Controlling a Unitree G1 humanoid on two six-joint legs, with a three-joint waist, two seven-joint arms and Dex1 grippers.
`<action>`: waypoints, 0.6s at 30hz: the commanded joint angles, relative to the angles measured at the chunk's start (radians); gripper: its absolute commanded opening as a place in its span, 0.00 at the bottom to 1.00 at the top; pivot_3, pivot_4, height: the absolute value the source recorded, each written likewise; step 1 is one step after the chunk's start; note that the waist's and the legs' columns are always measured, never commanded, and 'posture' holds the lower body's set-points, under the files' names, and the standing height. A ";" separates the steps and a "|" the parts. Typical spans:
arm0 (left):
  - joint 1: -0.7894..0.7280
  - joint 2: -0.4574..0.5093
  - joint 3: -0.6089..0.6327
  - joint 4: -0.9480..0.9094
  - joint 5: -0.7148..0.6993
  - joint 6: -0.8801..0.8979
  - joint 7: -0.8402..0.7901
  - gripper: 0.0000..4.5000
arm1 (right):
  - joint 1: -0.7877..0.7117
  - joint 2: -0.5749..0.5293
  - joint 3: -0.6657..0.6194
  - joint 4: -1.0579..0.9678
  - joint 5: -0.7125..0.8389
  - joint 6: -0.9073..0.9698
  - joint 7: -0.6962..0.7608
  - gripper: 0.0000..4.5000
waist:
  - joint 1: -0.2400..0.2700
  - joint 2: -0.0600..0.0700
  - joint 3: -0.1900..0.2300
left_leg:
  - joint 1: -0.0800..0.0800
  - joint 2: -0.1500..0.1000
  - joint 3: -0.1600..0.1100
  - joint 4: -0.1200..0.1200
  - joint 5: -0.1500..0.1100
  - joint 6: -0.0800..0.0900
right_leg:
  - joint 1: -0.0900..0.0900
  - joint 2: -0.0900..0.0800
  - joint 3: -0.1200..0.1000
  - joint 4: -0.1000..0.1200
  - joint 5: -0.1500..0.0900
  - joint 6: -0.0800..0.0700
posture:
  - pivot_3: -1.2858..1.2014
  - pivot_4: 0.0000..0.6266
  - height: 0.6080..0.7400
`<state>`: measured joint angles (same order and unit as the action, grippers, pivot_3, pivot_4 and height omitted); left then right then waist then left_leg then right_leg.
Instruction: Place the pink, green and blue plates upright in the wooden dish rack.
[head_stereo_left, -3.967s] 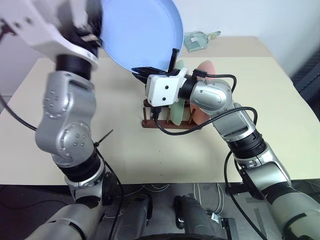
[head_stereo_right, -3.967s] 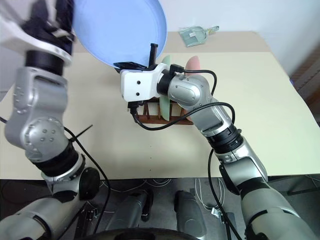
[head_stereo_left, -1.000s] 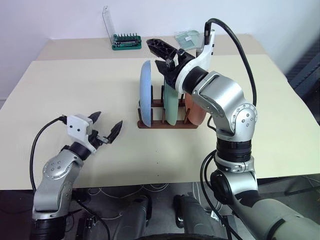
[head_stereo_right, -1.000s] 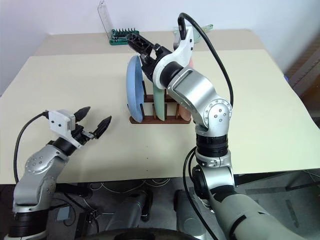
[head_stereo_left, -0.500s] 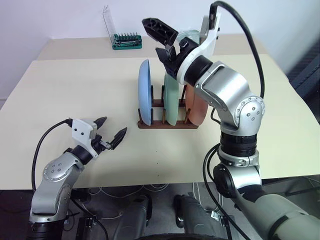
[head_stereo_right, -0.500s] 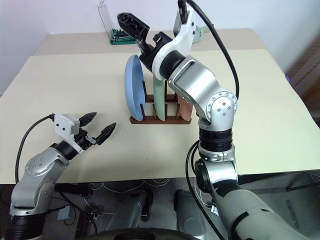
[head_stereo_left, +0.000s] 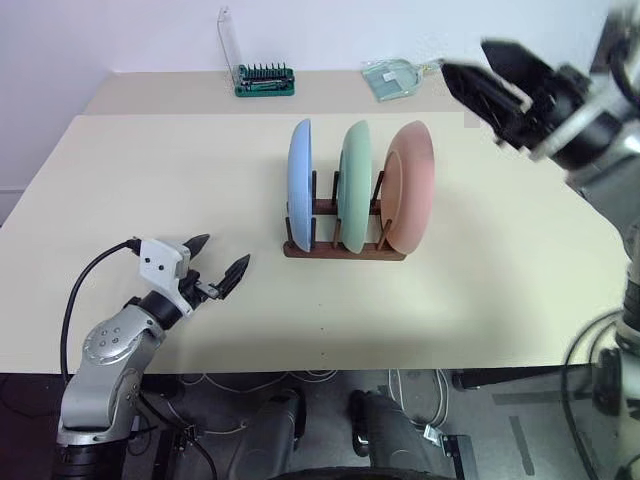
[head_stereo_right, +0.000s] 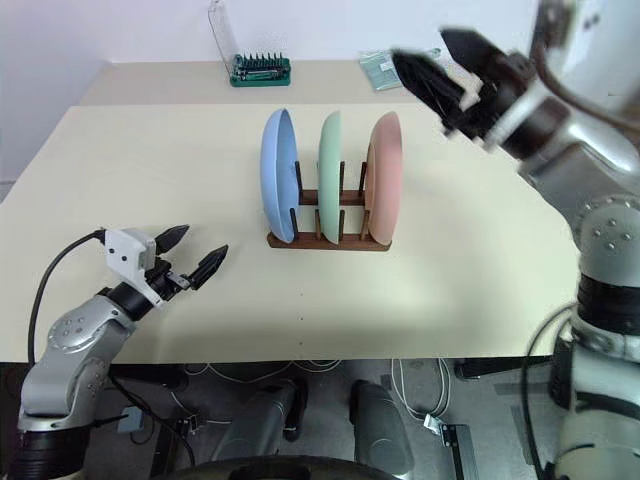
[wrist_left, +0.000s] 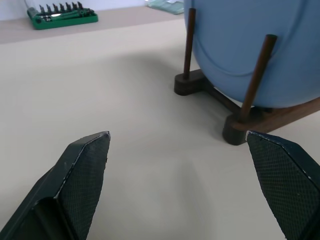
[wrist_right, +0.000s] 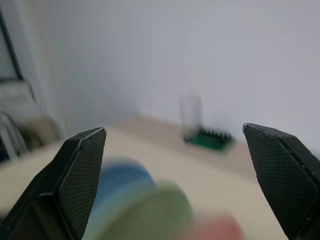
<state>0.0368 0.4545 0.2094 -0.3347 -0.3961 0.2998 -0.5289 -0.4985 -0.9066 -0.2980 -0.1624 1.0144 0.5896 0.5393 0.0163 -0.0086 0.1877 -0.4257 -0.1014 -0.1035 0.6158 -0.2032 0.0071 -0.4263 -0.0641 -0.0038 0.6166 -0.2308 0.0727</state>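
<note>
Left eye view: wooden dish rack (head_stereo_left: 345, 245) sits mid-surface (head_stereo_left: 150, 170) with all three plates upright in it, side by side.
Blue plate: blue plate (head_stereo_left: 299, 183) stands in the slot on the robot's left, held between pegs; the left wrist view shows its lower edge resting on the base rails.
Green plate: green plate (head_stereo_left: 353, 187) stands in the middle slot, apart from its neighbours.
Pink plate: pink plate (head_stereo_left: 410, 200) stands in the slot on the robot's right, leaning a little outward at the top.
Left gripper: left gripper (head_stereo_left: 222, 264) hovers low over the surface, well apart from the rack on its left, pointing toward it; jaws spread wide and empty.
Right gripper: right gripper (head_stereo_left: 487, 72) is raised high, off to the right of the rack and above the plates; jaws spread wide, nothing between them.
Background: a green bit set (head_stereo_left: 265, 80) and a pale packet (head_stereo_left: 395, 78) lie at the far edge, clear of the work.
Step in hand: placing looks finished; every plate is seated and neither gripper touches one.
Next move: likely just drawing both arms clear, with a check that the pink plate's lean does not tip it off the end pegs.
</note>
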 joint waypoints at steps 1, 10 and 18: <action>-0.018 0.010 0.014 0.030 0.028 -0.035 0.007 1.00 | 0.166 -0.026 -0.081 0.067 -0.130 -0.102 0.164 0.99 | 0.000 0.001 0.000 | 0.000 0.000 0.001 0.000 0.000 0.000 | 0.000 0.000 0.000 -0.001 0.000 0.000 | 0.52 0.24 0.96; -0.008 0.028 0.032 0.086 0.049 -0.061 -0.005 1.00 | 0.296 0.046 -0.085 0.199 -0.302 -0.209 0.243 0.99 | -0.008 0.004 0.001 | 0.006 0.013 0.021 0.001 -0.001 0.000 | -0.001 -0.001 0.000 0.000 0.006 -0.003 | 0.52 0.24 0.96; 0.032 0.030 0.037 0.064 0.060 -0.053 0.008 1.00 | 0.266 0.112 -0.015 0.219 -0.399 -0.219 0.260 0.99 | -0.003 0.003 0.001 | 0.005 0.013 0.022 0.001 -0.001 0.000 | -0.001 -0.002 0.000 -0.002 0.008 -0.003 | 0.52 0.24 0.96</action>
<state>0.0496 0.4722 0.2192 -0.2356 -0.3360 0.2563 -0.5198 -0.2196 -0.7997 -0.3118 0.0853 0.6269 0.3882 0.7973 0.0136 -0.0052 0.1882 -0.4206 -0.0881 -0.0812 0.6172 -0.2041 0.0075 -0.4275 -0.0657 -0.0038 0.6149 -0.2233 0.0702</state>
